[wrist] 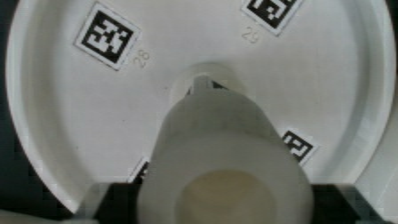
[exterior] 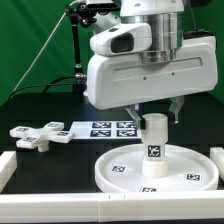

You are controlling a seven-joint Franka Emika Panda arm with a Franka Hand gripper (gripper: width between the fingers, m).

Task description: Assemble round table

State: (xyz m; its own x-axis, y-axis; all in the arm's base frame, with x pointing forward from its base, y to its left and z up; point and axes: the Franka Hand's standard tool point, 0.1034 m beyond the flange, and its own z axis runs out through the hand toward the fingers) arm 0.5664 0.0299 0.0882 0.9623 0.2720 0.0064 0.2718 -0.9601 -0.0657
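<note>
The round disc (exterior: 120, 168) lies rim up near the table's front, with tags on its face. The short thick post (exterior: 153, 145) stands upright on its middle. My gripper (exterior: 155, 116) hangs straight over the post, a finger on each side of its top, and my pads touch the post on both sides. In the wrist view the post (wrist: 217, 140) fills the space between my dark pads (wrist: 121, 196), above the disc (wrist: 71, 110). The cross-shaped piece (exterior: 35, 133) lies on the table at the exterior view's left.
The marker board (exterior: 108, 128) lies flat behind the disc. A white rail (exterior: 60, 208) runs along the front edge, with a white block (exterior: 5, 168) at its left end. A green backdrop and cables stand behind the arm.
</note>
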